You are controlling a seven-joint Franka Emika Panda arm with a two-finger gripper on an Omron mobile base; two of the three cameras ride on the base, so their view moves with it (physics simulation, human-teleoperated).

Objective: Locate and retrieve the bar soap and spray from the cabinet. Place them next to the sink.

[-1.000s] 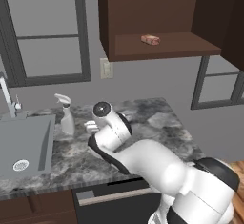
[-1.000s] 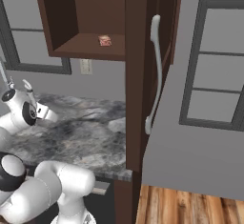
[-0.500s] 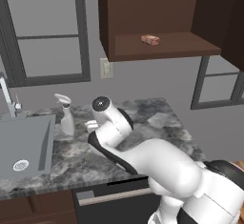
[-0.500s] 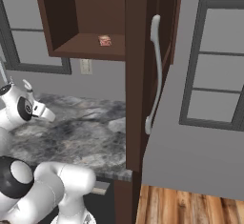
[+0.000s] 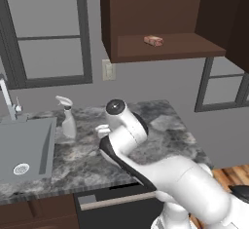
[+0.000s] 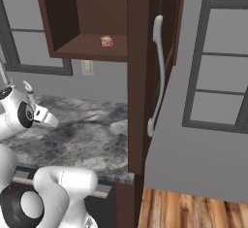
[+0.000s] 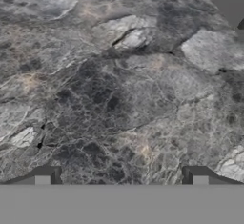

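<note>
1. Currently the tool (image 7: 121, 178) is open, jaws spread wide, nothing between them; hand view looks down on bare marbled grey counter (image 7: 119, 89).
2. Bar soap (image 5: 153, 40) lies flat on the shelf bottom of the cabinet (image 5: 146, 13), set back from the front edge; also seen from the right base view (image 6: 106, 41).
3. Cabinet door (image 6: 145, 72) stands open, its pale handle (image 6: 156, 72) facing the right base camera.
4. Spray (image 5: 66, 118) stands upright on the counter, just beside the right edge of the sink (image 5: 26, 147), between the sink and the arm.
5. Sink basin has a round drain (image 5: 21, 168); faucet (image 5: 7, 99) rises at its back left.
6. Arm reaches over the counter; whether the tool touches the counter, cannot tell.
7. Wall outlet (image 5: 107, 69) sits below the cabinet's left corner.
</note>
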